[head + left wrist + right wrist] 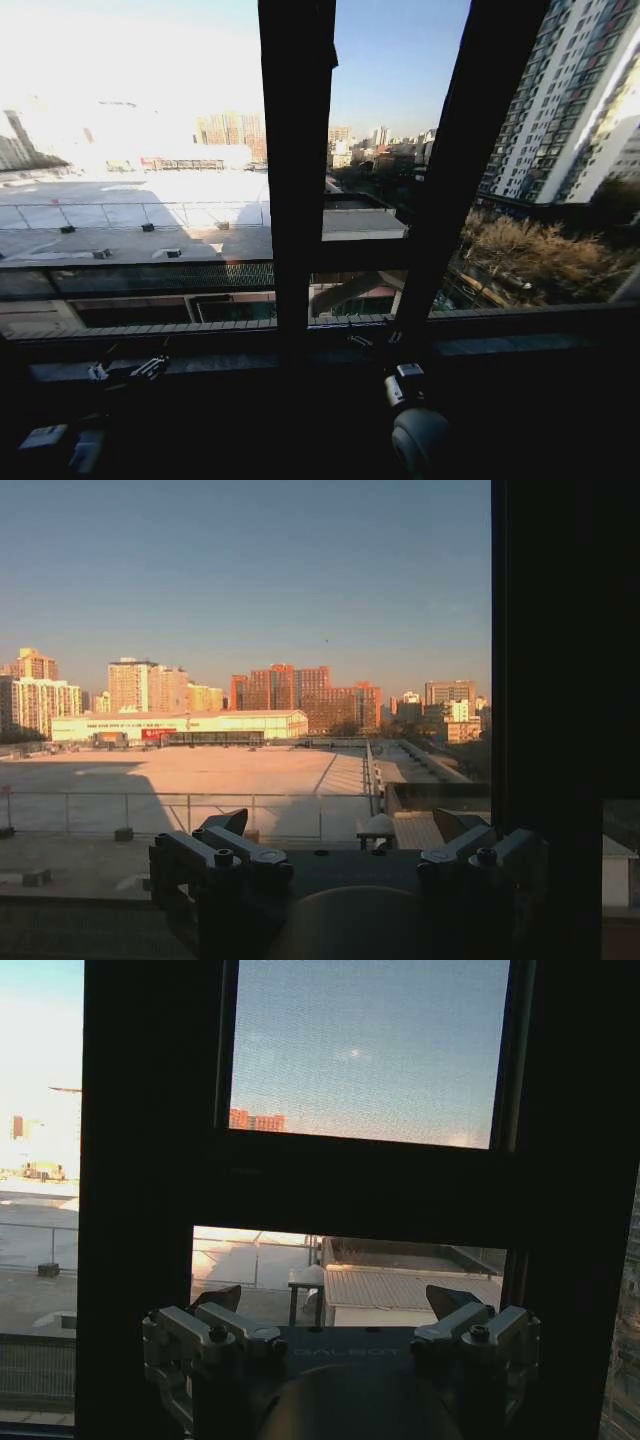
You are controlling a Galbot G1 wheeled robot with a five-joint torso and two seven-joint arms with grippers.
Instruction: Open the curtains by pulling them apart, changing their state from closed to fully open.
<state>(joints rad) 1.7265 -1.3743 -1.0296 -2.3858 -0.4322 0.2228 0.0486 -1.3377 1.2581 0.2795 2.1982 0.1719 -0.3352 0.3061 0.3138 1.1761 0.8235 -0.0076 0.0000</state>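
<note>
The curtains are out of view; bare glass and dark window frame bars (296,180) stand in front of me. My left gripper (125,369) hangs low at the left, just before the sill. In the left wrist view the left gripper (342,822) is open and holds nothing, facing the pane beside a dark frame bar (560,680). My right gripper (376,339) sits low at the middle, close to the sill. In the right wrist view the right gripper (335,1298) is open and empty, facing the frame's crossbar (360,1185).
A dark windowsill (520,345) runs across the bottom of the window. A second slanted frame bar (470,150) stands right of centre. Outside lie a flat rooftop (150,200) and a tall building (570,90).
</note>
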